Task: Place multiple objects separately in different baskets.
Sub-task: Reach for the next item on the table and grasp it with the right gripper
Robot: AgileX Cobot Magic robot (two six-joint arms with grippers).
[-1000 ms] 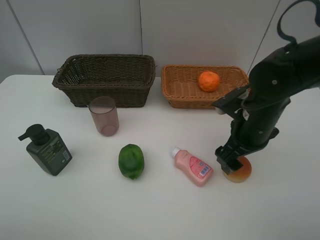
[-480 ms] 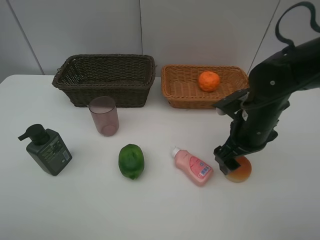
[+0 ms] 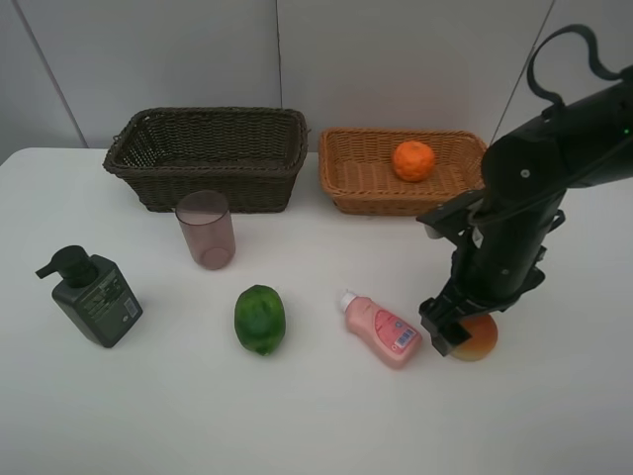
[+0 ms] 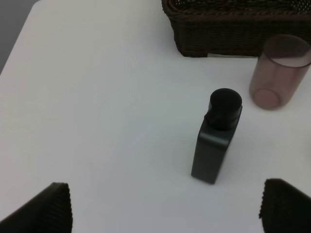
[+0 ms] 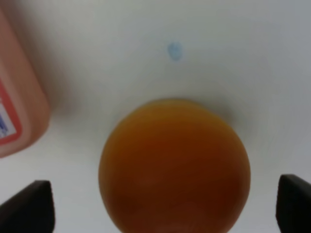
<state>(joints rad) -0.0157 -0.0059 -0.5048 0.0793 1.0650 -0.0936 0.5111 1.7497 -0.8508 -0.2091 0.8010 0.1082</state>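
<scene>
My right gripper (image 3: 452, 333) is down over the red-yellow fruit (image 3: 481, 342), open, with a finger on each side of it and neither touching. Close up, the fruit (image 5: 175, 165) fills the gap of the right gripper (image 5: 160, 206). The pink bottle (image 3: 382, 330) lies just left of it. An orange (image 3: 413, 160) sits in the light tan basket (image 3: 356, 178). The dark brown basket (image 3: 208, 148) holds nothing I can see. My left gripper (image 4: 165, 206) hangs open above the table near the dark green pump bottle (image 4: 216, 145). The mauve cup (image 3: 206, 230) and green fruit (image 3: 259, 319) stand on the table.
The pump bottle (image 3: 91, 295) stands near the table's left edge. In the left wrist view the cup (image 4: 279, 73) stands in front of the dark basket (image 4: 233, 29). The pink bottle's side (image 5: 17, 107) lies close beside the fruit. A grey wall runs behind the baskets.
My right arm has sunk a little and shifted slightly left over the red-yellow fruit. The objects have not moved.
</scene>
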